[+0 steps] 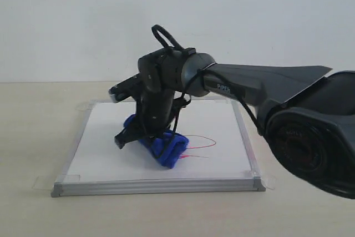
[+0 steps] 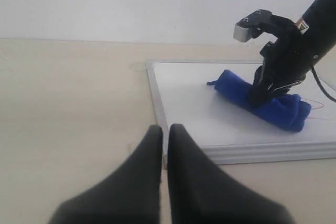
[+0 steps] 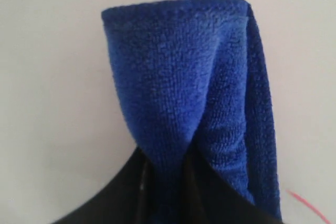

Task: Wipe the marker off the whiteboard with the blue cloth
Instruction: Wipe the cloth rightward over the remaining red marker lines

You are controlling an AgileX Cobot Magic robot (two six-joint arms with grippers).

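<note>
The whiteboard [image 1: 111, 154] lies flat on the tan table, silver-framed with tape tabs at its corners. Red marker [image 1: 201, 145] loops run across its right-centre; a short red stroke [image 3: 307, 204] also shows in the right wrist view. My right gripper [image 1: 145, 136] points down onto the board, shut on the blue cloth [image 1: 166, 149], a rolled bundle resting on the board just left of the scribble. The cloth [image 3: 184, 98] bulges out from between the fingers. My left gripper [image 2: 165, 129] is shut and empty, hovering off the board's corner, with the cloth [image 2: 268, 103] ahead of it.
The right arm's dark link [image 1: 266, 84] stretches from its base [image 1: 316, 142] at the right edge over the board's far right corner. Bare tan table [image 2: 68, 98] surrounds the board, and a white wall stands behind.
</note>
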